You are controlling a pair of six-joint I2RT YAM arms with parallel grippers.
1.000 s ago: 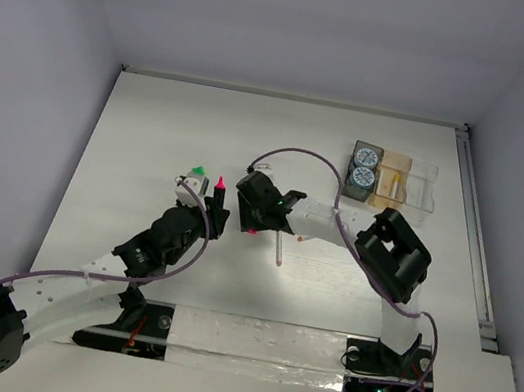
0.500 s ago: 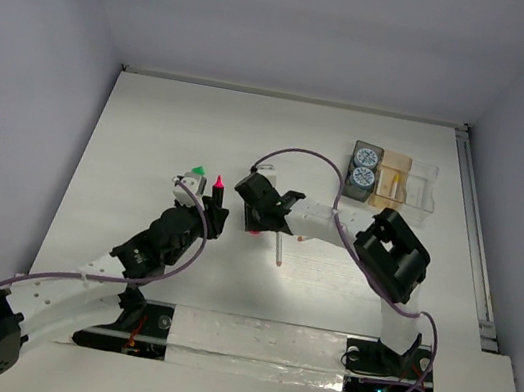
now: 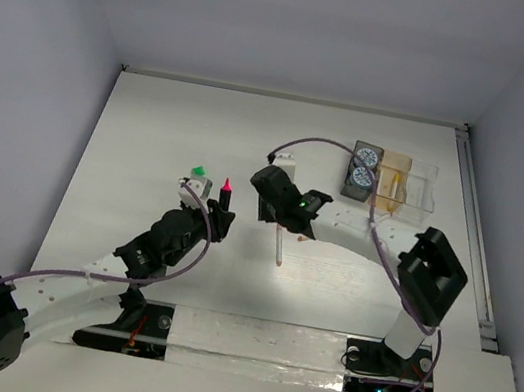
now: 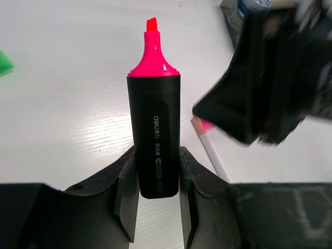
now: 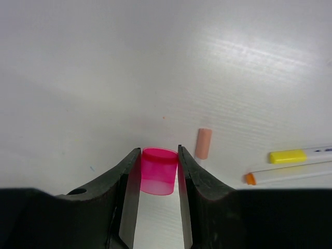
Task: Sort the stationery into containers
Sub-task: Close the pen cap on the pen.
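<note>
My left gripper [image 4: 154, 158] is shut on a black highlighter [image 4: 154, 135] that stands upright, uncapped, with its pink tip [image 4: 151, 24] bare. In the top view this highlighter [image 3: 225, 193] rises from the left gripper [image 3: 219, 215] at the table's middle. My right gripper [image 5: 158, 155] is shut on the translucent pink cap [image 5: 158, 172], held off the table just right of the highlighter; in the top view the right gripper [image 3: 266, 189] hides the cap. The containers [image 3: 394, 179] stand at the back right, with two blue-white rolls [image 3: 362, 167] in the dark grey tray.
A small green piece lies just left of the left gripper. A pink-white pen [image 3: 279, 246] lies below the right gripper. In the right wrist view, a yellow pen [image 5: 288, 155] and an orange pen [image 5: 280, 174] lie at the right edge.
The right gripper closed on the pink cap and moved up and to the right with it, and its elbow swung right. The left gripper kept hold of the highlighter.
</note>
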